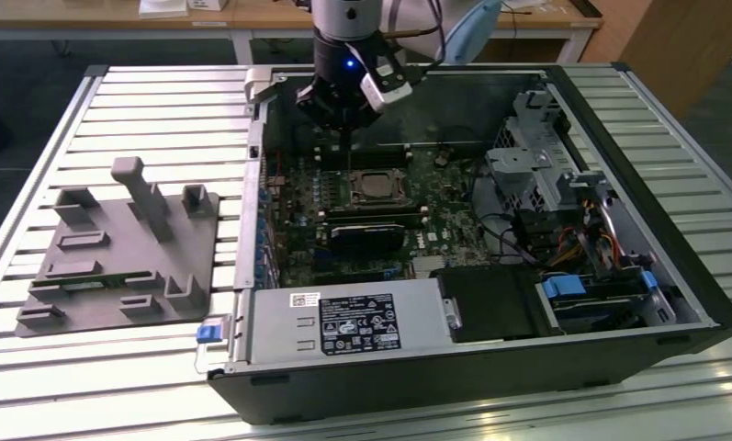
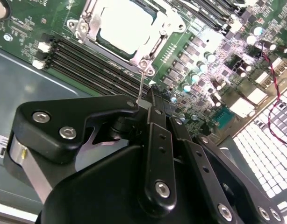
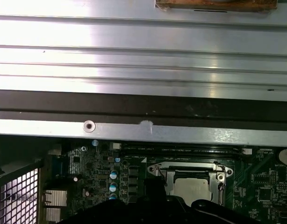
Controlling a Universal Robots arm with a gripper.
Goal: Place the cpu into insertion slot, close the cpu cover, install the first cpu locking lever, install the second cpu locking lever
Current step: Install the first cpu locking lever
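The cpu (image 2: pixel 119 24) lies flat in the insertion slot (image 1: pixel 372 186) on the motherboard, its silvery top showing. The cpu cover (image 2: pixel 150 44) is down over it, framing the chip; the first wrist view shows the same cover (image 3: pixel 168 175) and cpu (image 3: pixel 192 187). A thin wire locking lever (image 2: pixel 140 81) rises from the socket's corner up to my gripper (image 2: pixel 146 100). The black fingers are shut on the lever's end. In the exterior view my gripper (image 1: pixel 339 129) hangs just behind the socket, inside the open computer case.
Memory slots (image 2: pixel 82 60) run beside the socket. The case's metal wall (image 3: pixel 143 130) stands close behind my gripper. A power supply (image 1: pixel 341 322), drive cage (image 1: pixel 525 156) and cables (image 1: pixel 586 239) crowd the case. A grey fixture block (image 1: pixel 120 248) sits on the slatted table at the exterior view's left.
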